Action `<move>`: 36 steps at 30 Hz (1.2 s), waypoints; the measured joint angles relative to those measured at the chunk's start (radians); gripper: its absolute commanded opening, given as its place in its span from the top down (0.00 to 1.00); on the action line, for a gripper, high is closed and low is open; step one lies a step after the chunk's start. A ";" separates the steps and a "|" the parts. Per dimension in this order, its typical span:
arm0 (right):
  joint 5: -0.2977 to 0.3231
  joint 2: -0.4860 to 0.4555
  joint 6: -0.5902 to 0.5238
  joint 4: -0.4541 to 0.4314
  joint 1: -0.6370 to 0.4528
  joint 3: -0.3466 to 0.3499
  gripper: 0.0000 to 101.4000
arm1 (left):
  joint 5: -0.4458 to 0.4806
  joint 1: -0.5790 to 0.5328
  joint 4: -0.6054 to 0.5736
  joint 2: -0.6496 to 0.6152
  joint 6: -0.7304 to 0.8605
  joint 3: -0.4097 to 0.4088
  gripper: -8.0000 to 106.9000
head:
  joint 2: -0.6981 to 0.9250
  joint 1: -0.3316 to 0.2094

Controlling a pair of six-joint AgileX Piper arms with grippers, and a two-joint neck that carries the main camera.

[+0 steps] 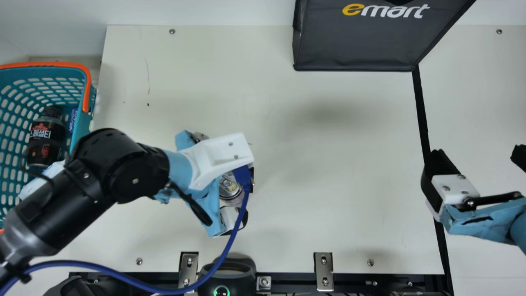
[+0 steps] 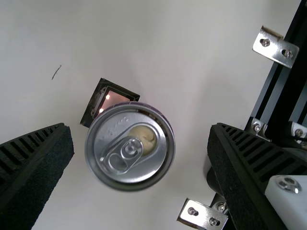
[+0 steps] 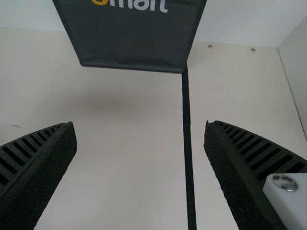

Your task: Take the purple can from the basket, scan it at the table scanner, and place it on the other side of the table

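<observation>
OK, your L gripper [image 1: 245,200], lower ctr of main view: spread, purple can [image 1: 229,186] between; R gripper [image 1: 481,155], far rt: spread.

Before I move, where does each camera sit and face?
Main: on the neck, looking steeply down at the table; both arms show.
Left wrist: on that wrist, facing down over the can; left fingers show.
Right wrist: on that wrist, facing the dark bag across the table; right fingers show.
Shared: main and left, can; main and right, bag.
</observation>
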 measured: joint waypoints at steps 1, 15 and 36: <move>0.000 0.000 0.000 0.000 0.000 0.000 0.06 | 0.000 0.006 -0.003 -0.015 -0.022 0.006 0.15 | 0.002 0.000; 0.000 0.000 0.000 0.000 0.000 0.000 0.06 | -0.018 0.046 0.050 -0.223 -0.338 0.101 0.15 | 0.000 0.000; 0.000 0.000 0.000 -0.001 0.000 0.000 0.06 | -0.091 0.020 0.041 -0.292 -0.299 0.188 0.15 | 0.002 0.000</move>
